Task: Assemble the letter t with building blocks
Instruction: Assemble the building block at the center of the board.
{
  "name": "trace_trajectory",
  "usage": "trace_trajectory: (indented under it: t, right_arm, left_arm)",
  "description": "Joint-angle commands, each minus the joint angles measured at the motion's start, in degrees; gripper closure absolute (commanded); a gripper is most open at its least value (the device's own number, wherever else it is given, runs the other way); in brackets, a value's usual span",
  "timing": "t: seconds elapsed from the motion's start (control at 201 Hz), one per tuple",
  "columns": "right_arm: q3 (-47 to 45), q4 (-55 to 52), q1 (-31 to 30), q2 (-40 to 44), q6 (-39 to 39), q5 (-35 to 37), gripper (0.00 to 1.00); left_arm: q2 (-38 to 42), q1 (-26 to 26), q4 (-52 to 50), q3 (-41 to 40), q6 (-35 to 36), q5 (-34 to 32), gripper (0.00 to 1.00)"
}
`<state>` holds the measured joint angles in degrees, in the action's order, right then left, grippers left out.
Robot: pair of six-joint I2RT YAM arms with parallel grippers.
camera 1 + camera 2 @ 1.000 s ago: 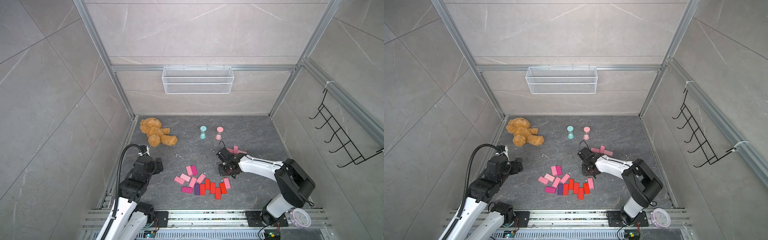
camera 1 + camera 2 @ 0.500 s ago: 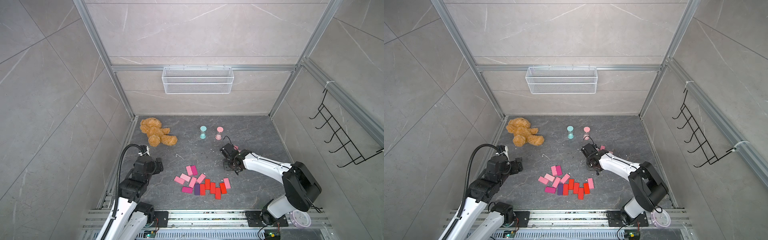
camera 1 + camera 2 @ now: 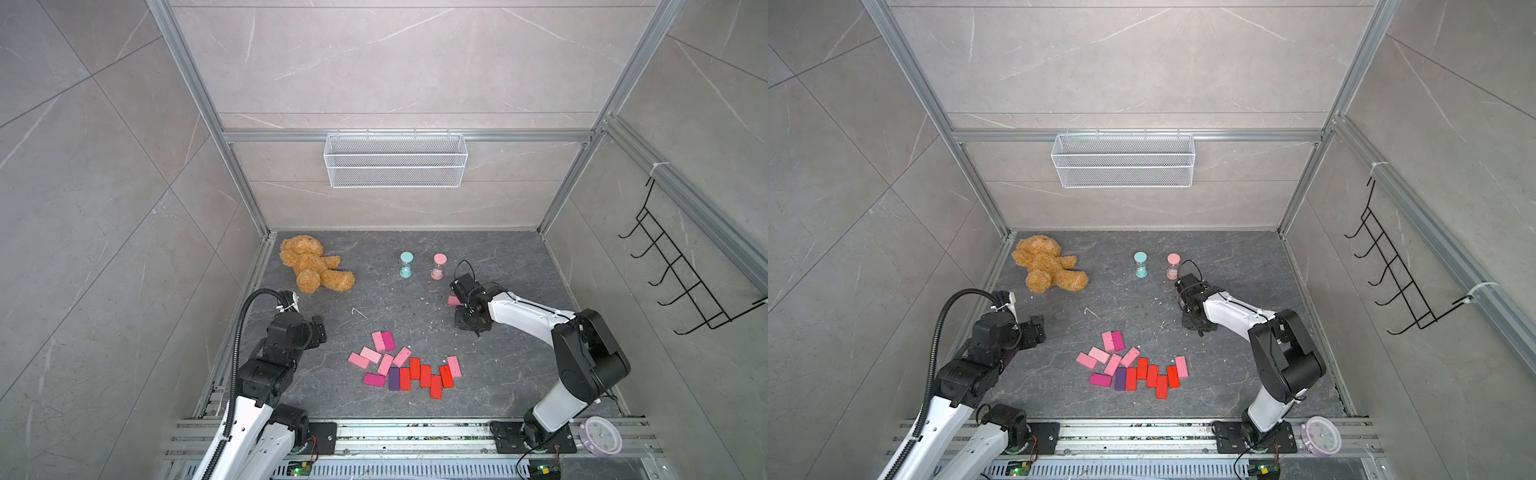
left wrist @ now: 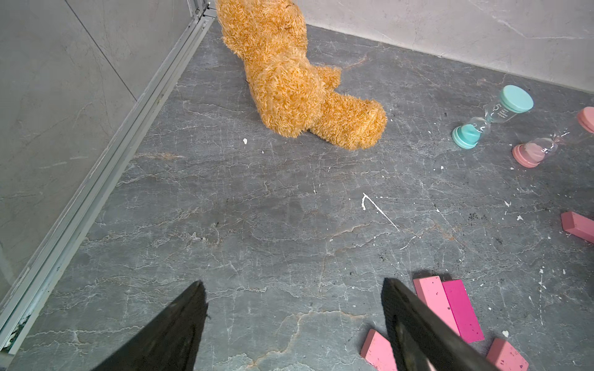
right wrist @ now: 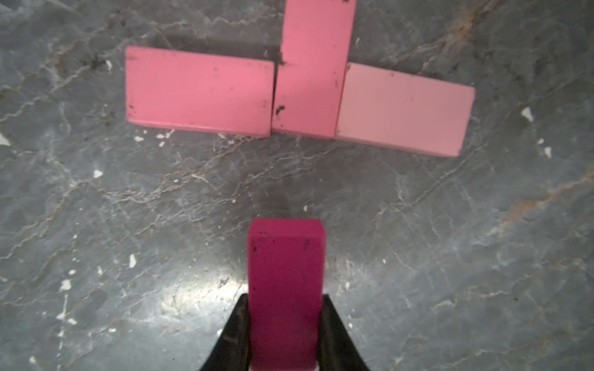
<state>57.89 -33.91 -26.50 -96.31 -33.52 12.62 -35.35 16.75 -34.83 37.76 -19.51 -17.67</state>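
Right gripper [image 5: 284, 297]: clenched on a magenta block [image 5: 285, 257], which projects forward from between the jaws. Ahead of it and apart from it, three pink blocks lie flat on the floor [image 5: 96, 225]. A centre block [image 5: 313, 70] is in line with the held one. A deeper pink block [image 5: 199, 91] and a paler block [image 5: 405, 107] are set crosswise against its two sides. Left gripper [image 4: 292, 282]: jaws wide apart, holding nothing, near the loose blocks [image 3: 409, 368]
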Motion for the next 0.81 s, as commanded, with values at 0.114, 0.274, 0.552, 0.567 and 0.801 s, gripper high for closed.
trace_trajectory:
  t: [0.114, 0.274, 0.552, 0.567, 0.801]
  right_arm:
    - [2.5, -1.9, 1.4, -2.0, -1.2, -1.2, 1.00]
    - [3.5, -2.3, 1.9, -3.0, -1.4, -2.1, 1.00]
    - [4.1, -1.9, 3.5, -4.4, -2.5, -4.9, 1.00]
    - [4.2, -2.0, 3.6, -4.6, -2.5, -5.0, 1.00]
    - [5.0, -2.1, 4.5, -6.2, -3.0, -5.8, 0.98]
  left_arm:
    - [0.1, 0.2, 0.5, 1.5, -0.1, 0.3, 0.12]
    - [0.4, 0.1, 0.5, 1.5, -0.2, 0.3, 0.12]
    - [0.5, 0.1, 0.5, 1.5, -0.1, 0.5, 0.12]
    - [0.5, 0.2, 0.5, 1.6, -0.1, 0.5, 0.12]
    - [0.6, 0.1, 0.4, 1.6, -0.1, 0.5, 0.12]
